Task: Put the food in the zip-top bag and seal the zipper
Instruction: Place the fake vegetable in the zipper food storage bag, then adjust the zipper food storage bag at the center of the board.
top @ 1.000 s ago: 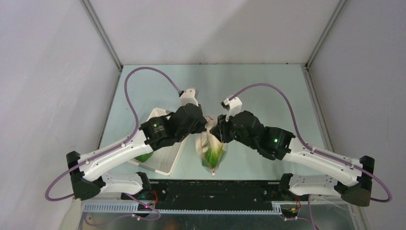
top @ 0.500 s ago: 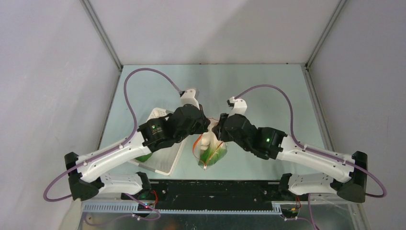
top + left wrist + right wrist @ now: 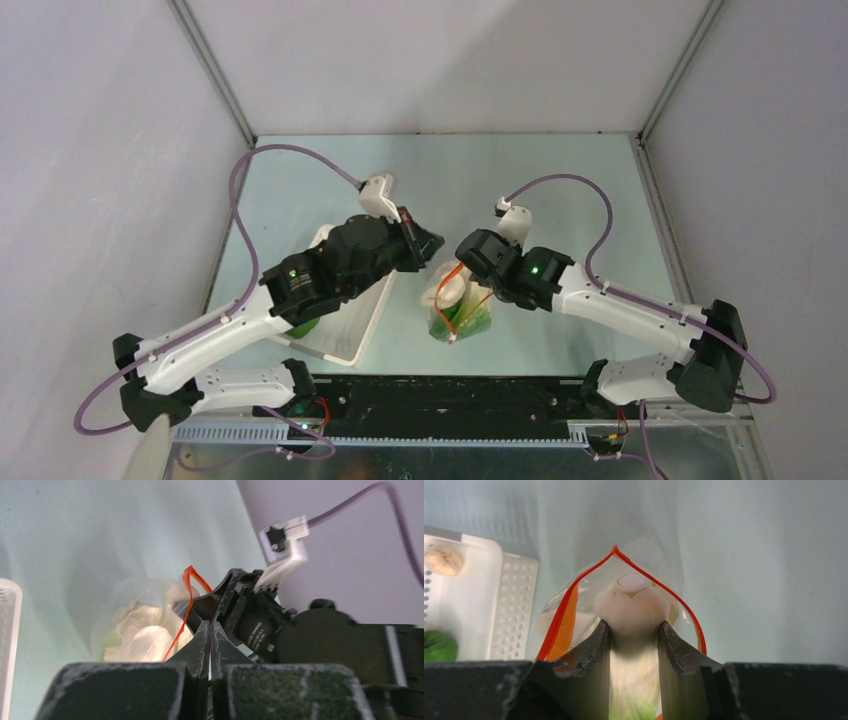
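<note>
**L arm's backed off; R arm is feeding bok choy into the bag**

Your right gripper is clamped on the bok choy, stalk-end first at the mouth of the bag, with the zipper strip looped wide round it. The left gripper, jaws pressed together w/ nothing seen between, was at the mouth 1 s ago and is now clear. The bag lies beside the basket, which holds a mushroom, so don't seal yet.

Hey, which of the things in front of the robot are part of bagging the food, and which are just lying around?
Part of the job: zip-top bag, its zipper, bok choy in the right claw, mushroom and green vegetable in the white basket.
Just lying about: the white basket itself, purple cables.
</note>
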Controlling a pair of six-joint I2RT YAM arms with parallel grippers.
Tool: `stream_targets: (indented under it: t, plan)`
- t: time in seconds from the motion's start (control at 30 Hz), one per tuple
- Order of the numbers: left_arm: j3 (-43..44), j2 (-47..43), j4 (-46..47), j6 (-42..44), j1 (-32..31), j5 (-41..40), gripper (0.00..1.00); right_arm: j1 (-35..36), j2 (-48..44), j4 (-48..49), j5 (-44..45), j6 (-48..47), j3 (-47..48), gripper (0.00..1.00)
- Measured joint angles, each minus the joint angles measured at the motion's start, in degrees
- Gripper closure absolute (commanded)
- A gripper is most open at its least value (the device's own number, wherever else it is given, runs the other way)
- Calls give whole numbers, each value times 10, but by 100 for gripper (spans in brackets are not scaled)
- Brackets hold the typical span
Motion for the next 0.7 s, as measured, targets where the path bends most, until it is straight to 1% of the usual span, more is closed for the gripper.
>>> stream_targets:
  t: [0.07, 0.1, 0.13, 0.17, 0.23, 0.27, 0.3, 0.33, 0.37, 0.43, 0.6, 0.67, 0.7]
  plan:
    - [9, -2, 7, 0, 0, -2, 100, -4, 3, -19, 6, 7, 0, 73]
    - [12, -2, 9, 1, 0, -5, 98, -5, 1, -23, 7, 8, 1, 71]
    - [15, 0, 9, 4, 0, -7, 87, -4, -2, -26, 10, 7, 2, 70]
    - [19, 3, 5, 7, 0, -10, 80, -2, -7, -27, 13, 4, 2, 69]
    - [33, 17, -10, 21, 0, -13, 64, 1, -20, -26, 15, -2, 2, 69]
    - [39, 25, -18, 27, 0, -13, 60, 2, -25, -26, 15, -5, 2, 69]
    - [46, 36, -28, 33, 0, -13, 51, 2, -31, -24, 15, -10, 2, 69]
    - [47, 44, -36, 39, 0, -10, 48, 2, -35, -23, 15, -14, 2, 69]
    - [47, 52, -46, 47, 0, -7, 42, 2, -38, -22, 14, -17, 2, 69]
    - [45, 70, -64, 56, 0, 14, 35, 2, -43, -20, 12, -20, 2, 69]
    - [25, 100, -73, 68, 0, 83, 31, 1, -46, -15, 2, -23, 2, 69]
    - [21, 110, -70, 73, 0, 98, 33, 1, -47, -12, -4, -22, 2, 69]
    - [21, 115, -70, 76, 0, 100, 36, 1, -49, -11, -7, -23, 2, 69]
